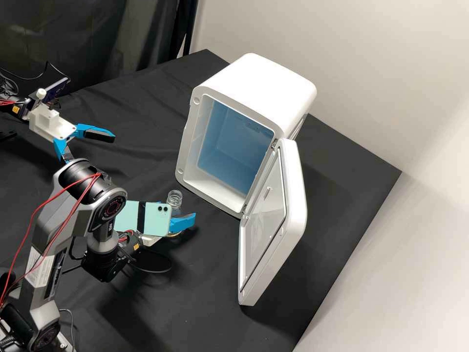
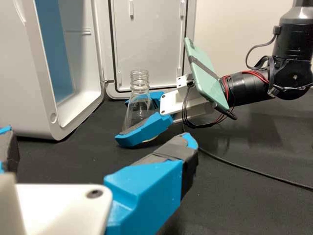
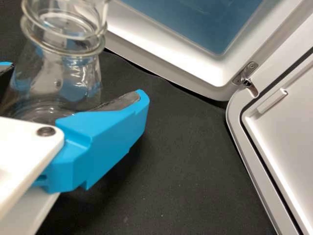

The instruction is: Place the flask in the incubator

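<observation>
One flask (image 3: pixel 63 63) to log: clear glass, conical body, short ribbed neck, open mouth with no cap. It stands upright, long axis vertical, mouth up, and the wide base looks seated on the black bench (image 1: pixel 146 107).

I see it sitting between the two blue fingers of the right gripper (image 1: pixel 181 224), low on the cone. The grey pad of one finger lies against the glass, so I read that gripper as clamped on the flask. The neck rises above the fingers.

Ahead of the right gripper's fingertips is the incubator (image 1: pixel 264 88), a white box with a pale blue inside, its opening turned toward the gripper. A strip of bare bench lies between fingertips and opening. Its door (image 1: pixel 276 220) is swung wide on the hinge and stands on edge, ahead of the fingertips and off to one side, near but not touching the gripper.

A mint-green phone-like slab (image 1: pixel 156 217) is strapped behind the right gripper, and a black cable (image 1: pixel 156 266) loops on the bench under that wrist.

My left gripper (image 1: pixel 80 142) hangs well apart from the flask, fingers spread and empty, aimed toward the right gripper.
</observation>
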### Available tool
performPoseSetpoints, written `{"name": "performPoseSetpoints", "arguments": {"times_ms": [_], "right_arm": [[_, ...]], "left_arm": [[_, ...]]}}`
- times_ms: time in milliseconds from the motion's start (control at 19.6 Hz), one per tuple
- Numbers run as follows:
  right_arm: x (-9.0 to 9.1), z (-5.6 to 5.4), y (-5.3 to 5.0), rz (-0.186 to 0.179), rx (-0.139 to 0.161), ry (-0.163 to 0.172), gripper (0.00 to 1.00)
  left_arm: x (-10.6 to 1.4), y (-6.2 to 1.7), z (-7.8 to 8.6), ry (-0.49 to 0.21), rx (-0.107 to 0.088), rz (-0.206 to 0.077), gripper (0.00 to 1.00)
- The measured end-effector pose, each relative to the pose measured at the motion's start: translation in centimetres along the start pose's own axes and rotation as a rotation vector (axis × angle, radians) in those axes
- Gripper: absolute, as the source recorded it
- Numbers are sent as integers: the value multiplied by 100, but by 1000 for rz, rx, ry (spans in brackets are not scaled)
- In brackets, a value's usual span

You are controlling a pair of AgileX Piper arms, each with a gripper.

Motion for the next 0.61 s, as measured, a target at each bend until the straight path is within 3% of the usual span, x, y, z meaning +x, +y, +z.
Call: {"name": "performPoseSetpoints", "arguments": {"times_ms": [613], "right_arm": [[7,45,-10,10,7,-10,0]], "left_arm": [[1,-1,3,-2,0,-1,100]]}}
